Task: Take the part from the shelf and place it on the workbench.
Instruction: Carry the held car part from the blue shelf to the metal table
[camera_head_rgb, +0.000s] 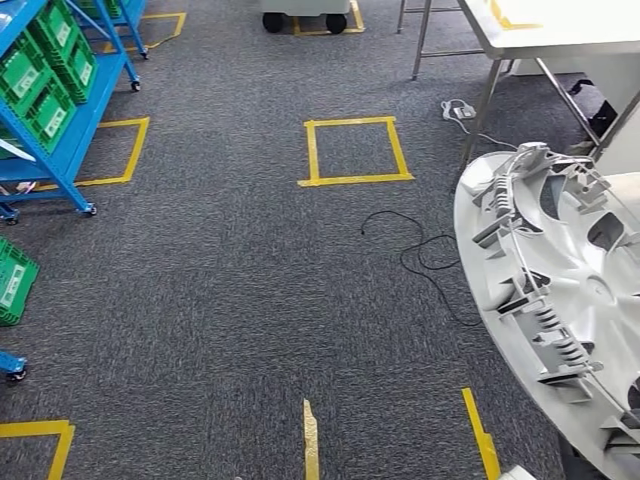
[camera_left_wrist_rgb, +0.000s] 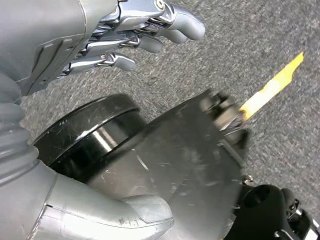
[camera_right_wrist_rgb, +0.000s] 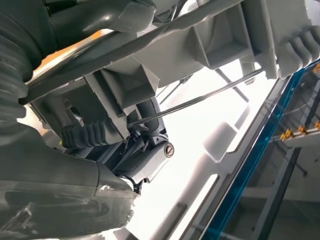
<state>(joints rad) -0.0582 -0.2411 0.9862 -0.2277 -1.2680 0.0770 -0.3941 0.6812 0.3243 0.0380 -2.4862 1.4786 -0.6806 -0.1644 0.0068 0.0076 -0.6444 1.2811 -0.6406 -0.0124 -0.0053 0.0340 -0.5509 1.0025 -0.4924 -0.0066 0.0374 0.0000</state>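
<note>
Gripping the part (camera_head_rgb: 558, 290) (off the shelf), the right hand (camera_right_wrist_rgb: 145, 160) must reach the workbench (camera_head_rgb: 558, 35); left hand (camera_left_wrist_rgb: 139, 30) empty, fingers loosely spread.

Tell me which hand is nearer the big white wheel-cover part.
Right. The right hand has its fingers wrapped around the ribbed back of the white wheel-cover part, gripping it. The left hand hangs over the grey carpet, holding nothing, away from the part.

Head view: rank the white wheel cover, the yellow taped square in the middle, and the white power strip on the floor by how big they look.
1. White wheel cover, though it is nearest the camera.
2. Yellow taped square.
3. White power strip.
</note>
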